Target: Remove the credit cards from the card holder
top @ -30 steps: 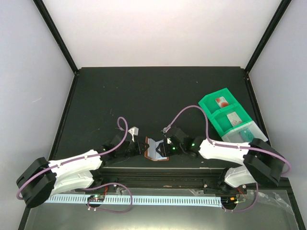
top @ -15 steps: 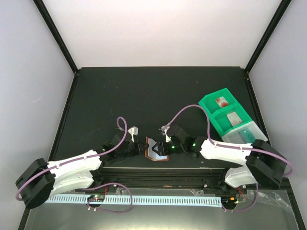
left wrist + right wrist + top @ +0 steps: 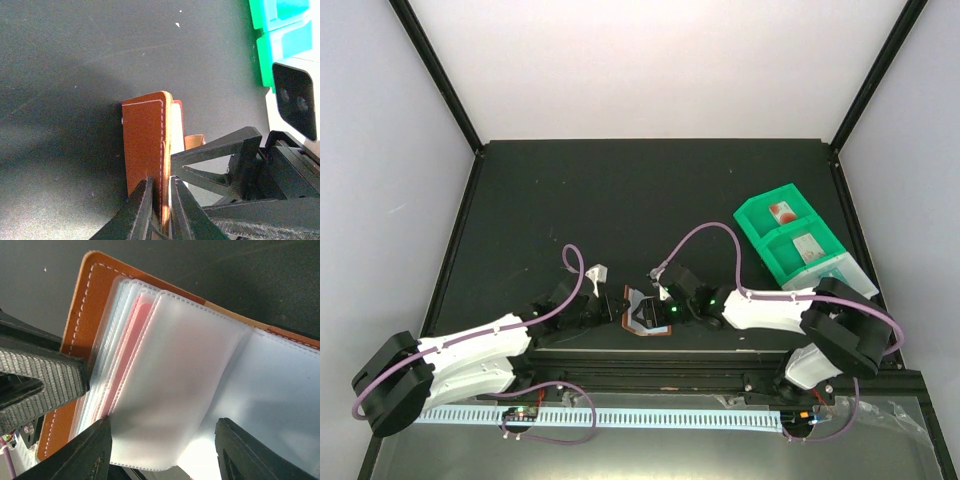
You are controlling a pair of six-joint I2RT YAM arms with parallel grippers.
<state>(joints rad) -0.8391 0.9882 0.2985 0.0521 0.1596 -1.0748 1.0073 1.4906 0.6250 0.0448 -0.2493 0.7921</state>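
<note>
Cards inside the card holder (image 3: 90,305) are hard to make out. The right wrist view gives only one pink card (image 3: 131,340) as a tint behind a fan of frosted plastic sleeves, with no print readable. From above, both grippers cover most of the holder, leaving a sliver of brown edge and pale pocket near the front of the table (image 3: 620,200). The left wrist view shows what the others hide (the outer brown leather cover, standing on edge), but only a white strip of the inner pockets is in sight there. The left gripper (image 3: 161,187) is nearly closed, its fingers pinching the lower edge of that cover. The right gripper (image 3: 164,440) stands partly open, with its fingers well apart on either side of the front sleeve. Whether either pad touches the sleeve I cannot tell. Only the overhead view shows the cards in the green tray (image 3: 760,200), well apart to the right. It holds a red-marked white card (image 3: 782,212) in the far compartment and a greyish card (image 3: 810,250) in the next.
</note>
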